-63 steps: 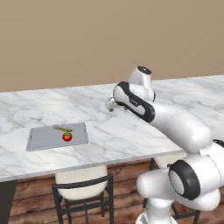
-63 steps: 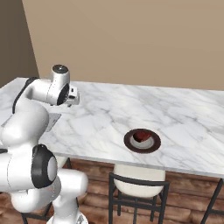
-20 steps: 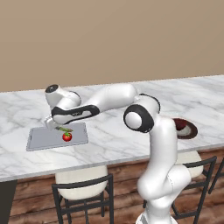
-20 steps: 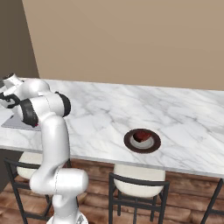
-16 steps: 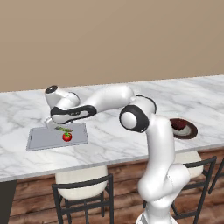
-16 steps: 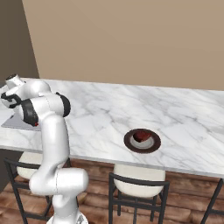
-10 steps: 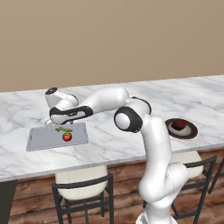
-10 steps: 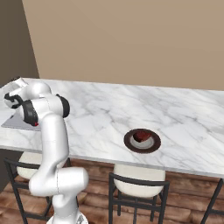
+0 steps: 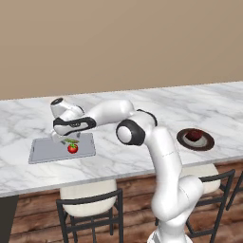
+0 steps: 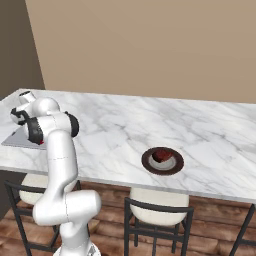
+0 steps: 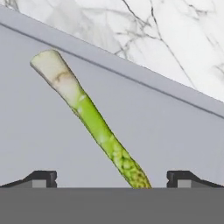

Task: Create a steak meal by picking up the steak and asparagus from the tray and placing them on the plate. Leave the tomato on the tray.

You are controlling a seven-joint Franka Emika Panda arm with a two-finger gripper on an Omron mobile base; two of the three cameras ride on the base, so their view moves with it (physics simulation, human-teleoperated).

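The light grey tray (image 9: 42,154) lies on the left of the marble counter, with the small red tomato (image 9: 72,148) on its right half. The green asparagus (image 11: 92,122) lies slanted on the tray floor (image 11: 175,131), its tip reaching down between my two fingertips (image 11: 41,177). My gripper (image 9: 60,138) hangs low over the tray, just left of the tomato, open (image 11: 113,180) and astride the stalk's tip. The dark steak (image 9: 193,135) sits on the round brown plate (image 9: 205,144) far to the right; plate (image 10: 173,165) and steak (image 10: 161,155) also lie near the front edge.
The marble counter (image 9: 156,102) runs wide between tray and plate. Stools with dark frames (image 9: 90,209) stand under its front edge. A tan wall (image 9: 123,42) rises behind.
My elbow has swung left and the hand has sunk slightly over the tray. Tomato, plate and steak have stayed put. The jaws have stayed wide.
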